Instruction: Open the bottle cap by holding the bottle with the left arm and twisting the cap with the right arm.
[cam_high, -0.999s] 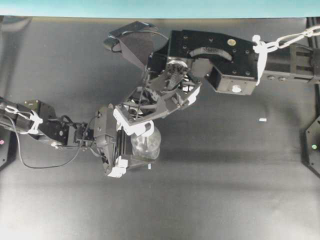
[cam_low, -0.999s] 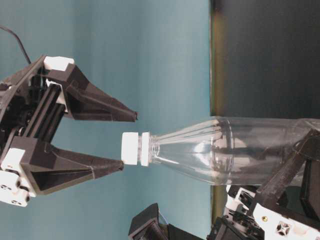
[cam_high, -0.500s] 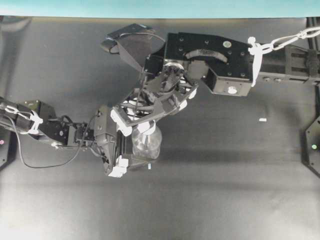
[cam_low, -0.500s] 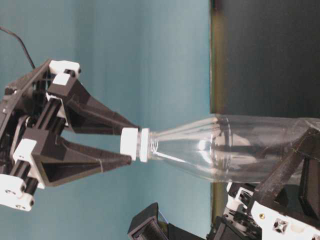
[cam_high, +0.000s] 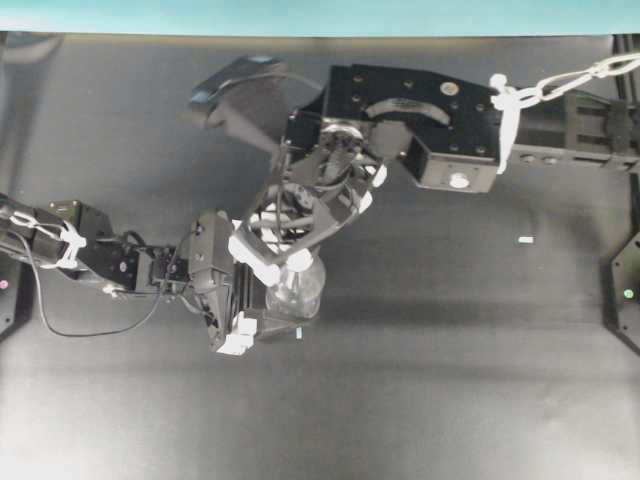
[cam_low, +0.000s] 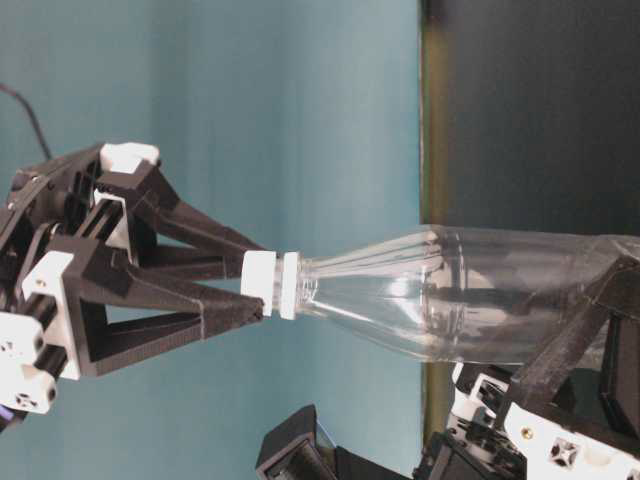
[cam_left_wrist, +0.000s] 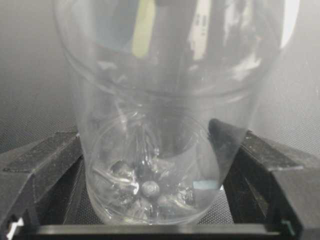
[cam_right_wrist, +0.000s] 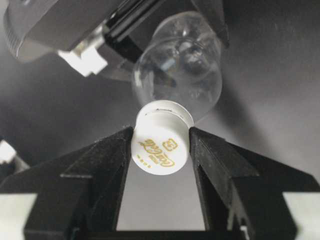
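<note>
bottle (cam_left_wrist: 150, 125): top cut off by left wrist frame edge | bottle cap (cam_high: 297, 260): mostly hidden overhead under right gripper (cam_high: 283, 268) | cap lettering (cam_right_wrist: 157, 151): readable in right wrist view

The left arm (cam_high: 90, 255) reaches in low, its gripper (cam_left_wrist: 155, 195) clamped on both sides of the bottle (cam_low: 460, 295) at its base. The right arm (cam_high: 430, 125) bends down over the bottle, its gripper (cam_right_wrist: 161, 150) pressing both fingers against the bottle cap (cam_right_wrist: 161, 144) from opposite sides.
</note>
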